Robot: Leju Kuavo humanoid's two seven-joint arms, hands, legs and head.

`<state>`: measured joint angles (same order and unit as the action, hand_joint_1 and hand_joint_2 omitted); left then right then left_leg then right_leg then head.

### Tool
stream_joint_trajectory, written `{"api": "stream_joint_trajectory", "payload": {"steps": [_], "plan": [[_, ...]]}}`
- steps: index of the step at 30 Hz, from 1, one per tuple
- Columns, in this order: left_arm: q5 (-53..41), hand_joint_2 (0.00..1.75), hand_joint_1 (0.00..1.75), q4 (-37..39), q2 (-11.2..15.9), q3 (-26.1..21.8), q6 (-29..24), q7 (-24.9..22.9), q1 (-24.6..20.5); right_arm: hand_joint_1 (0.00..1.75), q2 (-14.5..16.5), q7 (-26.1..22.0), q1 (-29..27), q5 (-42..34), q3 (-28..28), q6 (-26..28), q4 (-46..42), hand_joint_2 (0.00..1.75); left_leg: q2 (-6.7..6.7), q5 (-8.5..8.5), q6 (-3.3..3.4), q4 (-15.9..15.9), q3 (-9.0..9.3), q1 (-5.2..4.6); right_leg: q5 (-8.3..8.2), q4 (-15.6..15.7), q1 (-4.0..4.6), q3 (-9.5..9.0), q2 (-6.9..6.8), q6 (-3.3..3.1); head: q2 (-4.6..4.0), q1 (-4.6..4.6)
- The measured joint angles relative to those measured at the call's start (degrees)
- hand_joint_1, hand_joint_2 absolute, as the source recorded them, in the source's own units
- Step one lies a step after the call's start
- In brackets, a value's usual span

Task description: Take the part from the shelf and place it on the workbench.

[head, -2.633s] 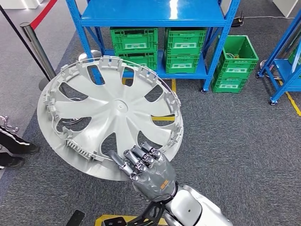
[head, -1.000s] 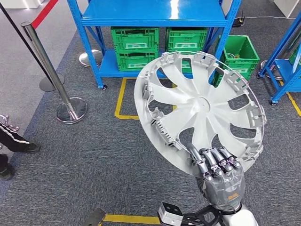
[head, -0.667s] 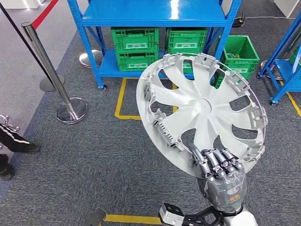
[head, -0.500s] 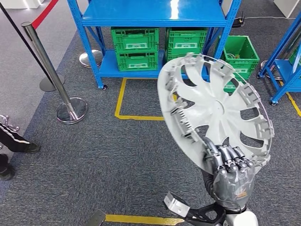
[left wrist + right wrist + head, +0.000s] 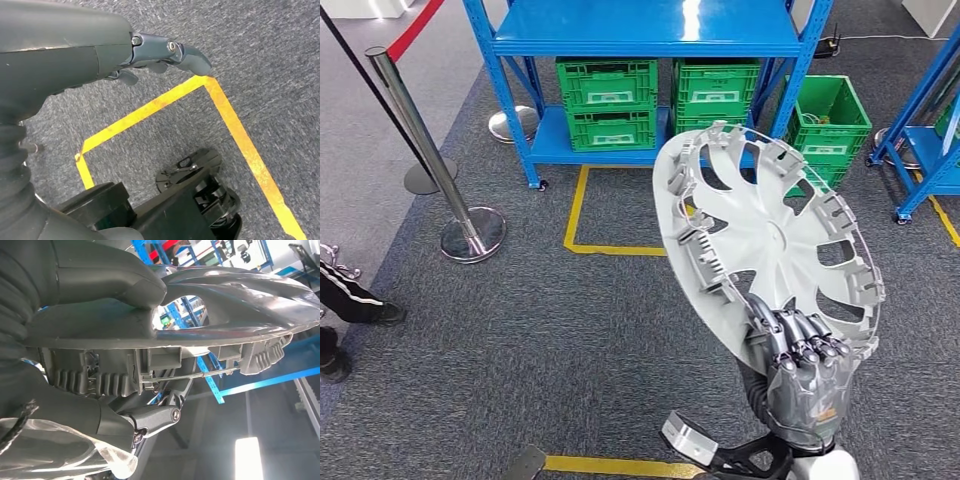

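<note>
The part is a large silver wheel cover (image 5: 765, 235) with curved spokes and clips around its rim. My right hand (image 5: 803, 375) grips its near edge, fingers over the inner face, and holds it tilted above the grey carpet. Up close in the right wrist view, the wheel cover's rim (image 5: 226, 315) lies between the thumb and the fingers (image 5: 154, 420) of the right hand (image 5: 113, 365). My left hand (image 5: 113, 55) hangs over the floor, its fingers apart and holding nothing.
A blue shelf (image 5: 644, 30) stands ahead with green crates (image 5: 607, 100) on its low level and another crate (image 5: 826, 130) on the floor beside it. Yellow floor tape (image 5: 576, 215) marks a box. A barrier post (image 5: 433, 160) and a person's feet (image 5: 350, 310) are at left.
My right hand has carried the wheel cover from the left across to the right and tilted it more steeply. In the last half second it dropped slightly.
</note>
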<state>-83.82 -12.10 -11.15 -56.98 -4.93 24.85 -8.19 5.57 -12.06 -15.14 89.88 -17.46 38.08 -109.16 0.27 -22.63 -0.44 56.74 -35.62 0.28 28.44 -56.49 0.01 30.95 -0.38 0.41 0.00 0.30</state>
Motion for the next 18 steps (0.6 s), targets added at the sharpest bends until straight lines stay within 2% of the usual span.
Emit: {"api": "stream_joint_trajectory", "payload": {"steps": [10, 18], "plan": [[0.04, 1.75, 0.0, -0.01, 0.02, 0.08, 0.03, -0.06, -0.01, 1.75, -0.1, 0.33, 0.05, 0.0, -0.97, 0.0, 0.58, 1.75, 0.0, 0.0, 0.0, 0.0, 0.0, 0.0, 0.0, 0.0, 0.0, -0.01, 0.0, 0.0, 0.0, 0.0], [0.35, 1.75, 0.0, -0.03, 0.66, 0.25, 0.06, -0.1, -0.01, 1.75, -1.91, 5.84, 1.04, 0.0, -4.04, 0.0, 1.33, 1.75, 0.0, -0.12, 0.19, 0.14, -0.04, -0.17, -0.06, 0.03, -0.18, -0.02, -0.01, 0.13, 0.0, -0.02]]}}
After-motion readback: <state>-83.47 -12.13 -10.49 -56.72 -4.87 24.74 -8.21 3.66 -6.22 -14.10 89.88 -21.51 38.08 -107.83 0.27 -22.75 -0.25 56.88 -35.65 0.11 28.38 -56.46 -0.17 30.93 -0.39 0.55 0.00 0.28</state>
